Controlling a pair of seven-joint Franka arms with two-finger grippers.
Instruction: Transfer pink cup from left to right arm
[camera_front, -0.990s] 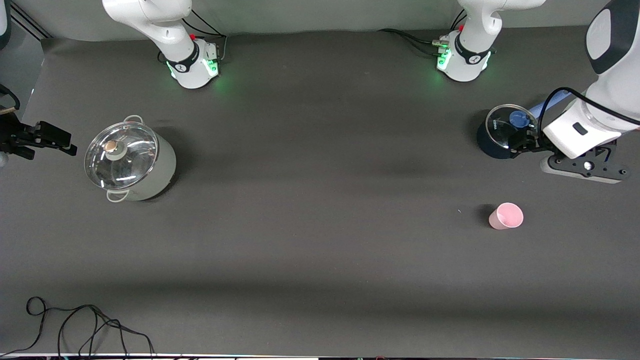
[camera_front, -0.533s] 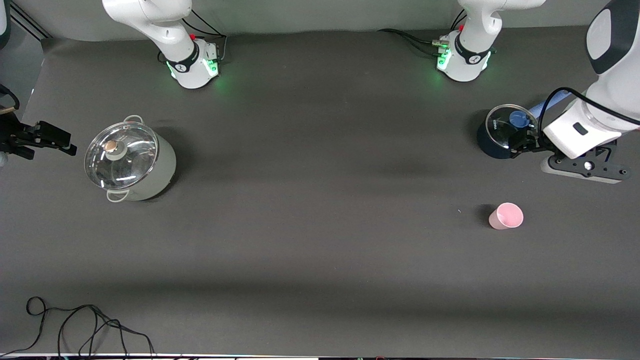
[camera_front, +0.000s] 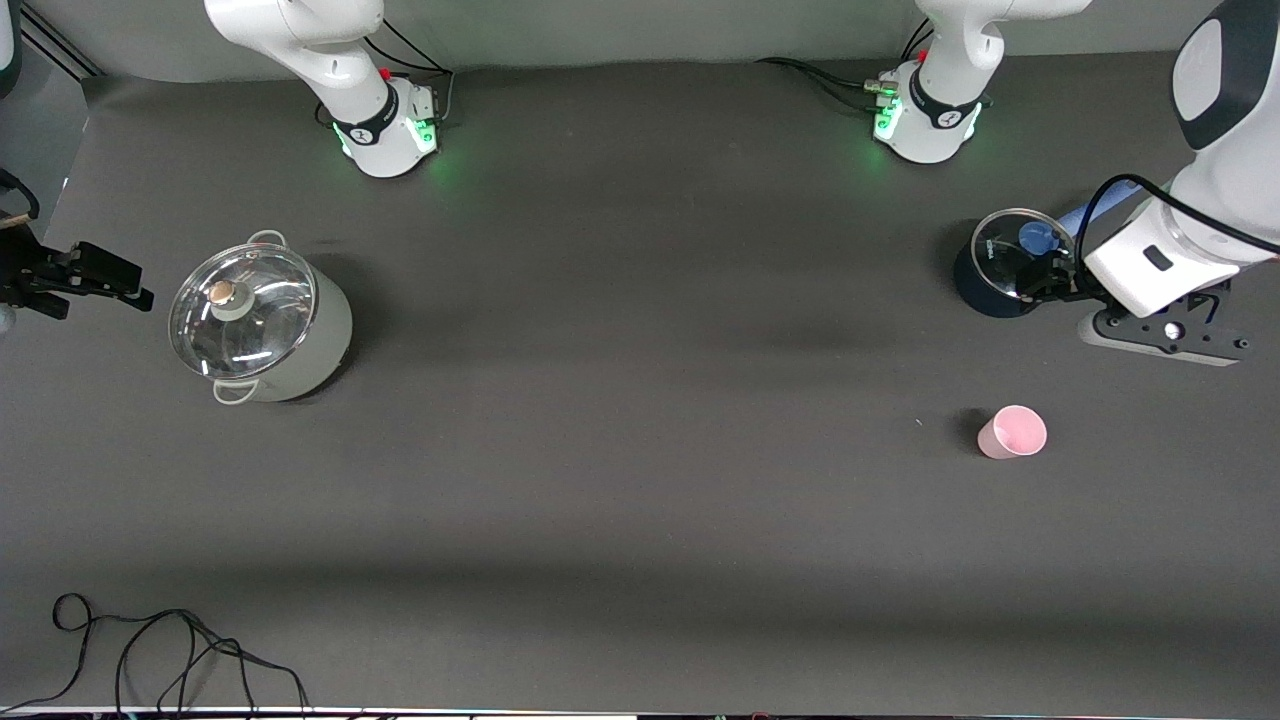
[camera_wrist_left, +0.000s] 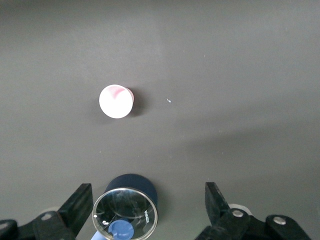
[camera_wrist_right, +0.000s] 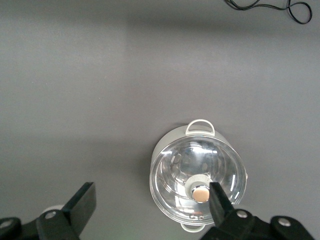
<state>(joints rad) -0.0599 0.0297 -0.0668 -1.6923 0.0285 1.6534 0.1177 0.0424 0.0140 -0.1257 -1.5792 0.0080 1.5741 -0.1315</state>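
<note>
Nothing of the handover done yet, judging by how things lie: pink cup (camera_front: 1013, 432) upright on the dark counter (camera_front: 640, 480), mouth up, untouched, nearer to the front camera than the small dark pot (camera_front: 1005, 264) with its glass lid and blue knob, at the left arm's end of the counter. Pickup, carry and pass all left to do. Left pincer (camera_wrist_left: 147, 205) up in the air over the small dark pot, pointing straight down, spread wide with nothing between the fingers; in the left wrist view the cup sits apart from that pot on bare counter, well clear of both fingers. Left arm (camera_front: 1215, 120) bent in from the counter's edge near the small dark pot, white wrist block angled toward it. Right pincer (camera_wrist_right: 150, 205) likewise wide apart and empty, up beside the big steel pot (camera_front: 258, 322) with glass lid, at the right arm's end, well apart from the small dark pot; right arm waiting. Probably next: a shift of the left pincer off the small dark pot to above the cup, then a descent around it.
</note>
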